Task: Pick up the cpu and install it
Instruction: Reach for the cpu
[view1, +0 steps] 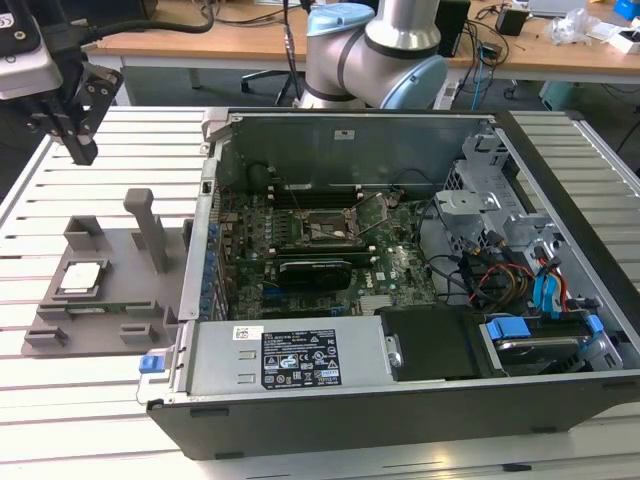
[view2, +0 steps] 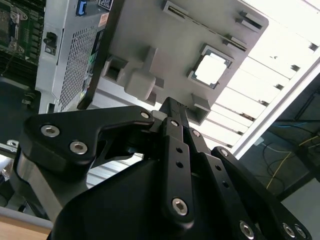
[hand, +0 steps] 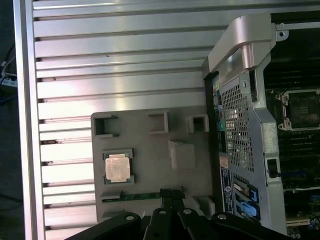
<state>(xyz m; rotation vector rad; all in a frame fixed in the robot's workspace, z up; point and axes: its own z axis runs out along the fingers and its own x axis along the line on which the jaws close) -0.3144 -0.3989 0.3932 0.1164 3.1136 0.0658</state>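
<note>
Arm (view1: 375, 45): a silver tube with pale-blue joint caps stands upright at the far side in the exterior view.

Wrist housing (view1: 22, 55): grey, at the exterior view's upper left, well apart from that upright joint.

Gripper (view1: 84, 150): black, hanging below the wrist housing in free air. It points downward, slightly off vertical.

In both wrist views the gripper (view2: 170, 104) (hand: 170, 192) tapers to one narrow tip. The fingers (view2: 172, 150) run side by side and meet at their ends, closed tip against tip with nothing clamped between them.

Link plates (view2: 80, 135): black, bolted, spreading wide at the gripper's base and folding inward toward the tip.
</note>
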